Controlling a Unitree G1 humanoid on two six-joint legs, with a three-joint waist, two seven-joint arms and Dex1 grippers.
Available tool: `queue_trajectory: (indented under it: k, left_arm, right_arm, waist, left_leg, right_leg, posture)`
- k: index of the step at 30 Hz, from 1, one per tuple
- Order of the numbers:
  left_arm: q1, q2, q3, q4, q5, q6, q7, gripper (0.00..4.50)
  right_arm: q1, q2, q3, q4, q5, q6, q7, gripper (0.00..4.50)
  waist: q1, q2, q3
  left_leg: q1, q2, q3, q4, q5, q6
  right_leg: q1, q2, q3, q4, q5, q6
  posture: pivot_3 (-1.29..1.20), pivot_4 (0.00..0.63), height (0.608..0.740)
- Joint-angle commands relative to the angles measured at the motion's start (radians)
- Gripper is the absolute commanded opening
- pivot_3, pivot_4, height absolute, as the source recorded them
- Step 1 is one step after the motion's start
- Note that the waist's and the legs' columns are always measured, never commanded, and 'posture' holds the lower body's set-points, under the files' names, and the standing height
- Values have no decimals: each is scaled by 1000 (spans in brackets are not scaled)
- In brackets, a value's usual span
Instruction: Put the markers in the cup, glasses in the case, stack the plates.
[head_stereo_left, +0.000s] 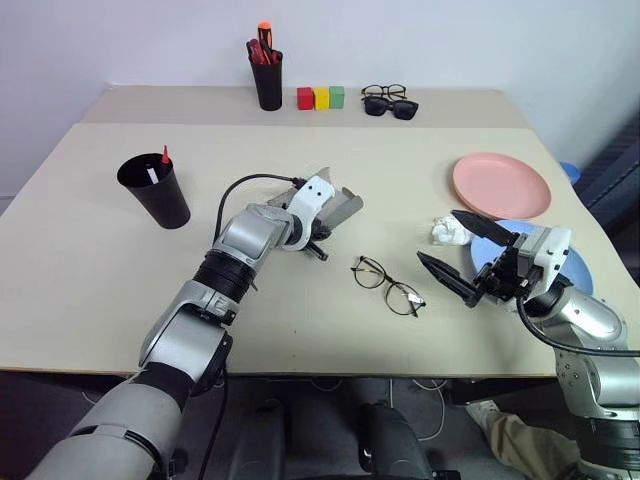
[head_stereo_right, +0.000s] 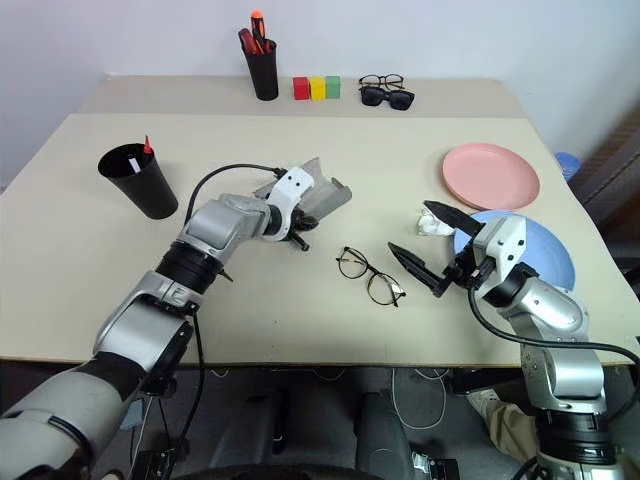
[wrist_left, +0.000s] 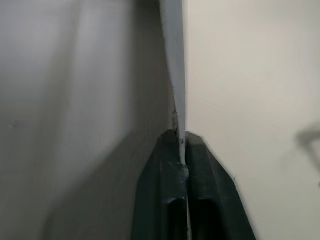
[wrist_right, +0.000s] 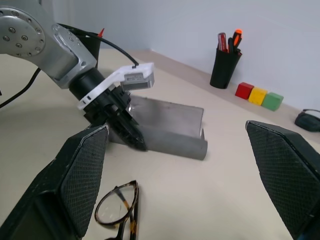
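Beige table (head_stereo_left: 90, 300) | near: glasses (head_stereo_left: 388, 285) lie loose beside right gripper (head_stereo_left: 462, 257), jaws wide, empty | mid: left gripper (wrist_right: 131, 134) clamped on thin flap of case (head_stereo_left: 338, 207) | far: markers (head_stereo_left: 160, 165) in cup (head_stereo_left: 155, 190) | risk: flap slipping from pinch, or case dragging while glasses go in.

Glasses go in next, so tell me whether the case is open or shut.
Open. The case lies on the table with its flap raised off the trough, and the left gripper has its jaws pinched on the flap's edge.
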Motion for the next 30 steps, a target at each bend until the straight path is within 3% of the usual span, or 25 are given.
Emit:
queue_trajectory:
  k: [1, 4, 11, 18, 22, 30]
  left_arm:
    - [24, 50, -7, -54, 7, 6, -88, 59]
    - [82, 126, -33, -167, -1, 15, -187, 59]
    - [317, 452, -98, -525, -17, -104, -500, 59]
    - [457, 669, -73, -676, -37, -264, -708, 59]
    - [436, 639, -113, -659, -8, -330, -749, 59]
    - [259, 369, -207, -555, 100, -180, -627, 59]
  right_arm:
    - [5, 11, -12, -52, -2, -29, -18, 4500]
    - [11, 14, -6, -55, -5, -35, -25, 4500]
    - [25, 12, -3, -44, -9, -43, -31, 4500]
    - [35, 12, 0, -45, -9, -41, -30, 4500]
    - [36, 13, 3, -43, -10, -39, -33, 4500]
    - [46, 3, -10, -64, -11, -27, -51, 4500]
  waist:
    - [-2, 0, 0]
    - [-11, 0, 0]
    - [-14, 1, 0]
    - [-12, 1, 0]
    - [-6, 2, -1]
    - [34, 2, -1]
  left_leg:
    - [0, 0, 0, 0, 0, 0]
    - [0, 0, 0, -1, 0, 0]
    - [1, 1, 0, -2, 0, 0]
    - [0, 1, 0, -2, 0, 0]
    - [0, 1, 0, -2, 0, 0]
    - [-3, 1, 2, 0, -1, 2]
  right_leg:
    - [0, 0, 0, 0, 0, 0]
    - [0, 0, 0, 0, 1, -2]
    - [-1, 0, 0, 1, -1, -8]
    - [-1, -1, 0, 0, -2, -9]
    - [-1, -1, 0, 0, -2, -10]
    - [2, -1, 0, -7, -3, -8]
  posture:
    - [0, 150, 740]
    - [0, 150, 740]
    - [0, 150, 740]
    - [0, 150, 740]
    - [0, 150, 740]
    - [0, 150, 740]
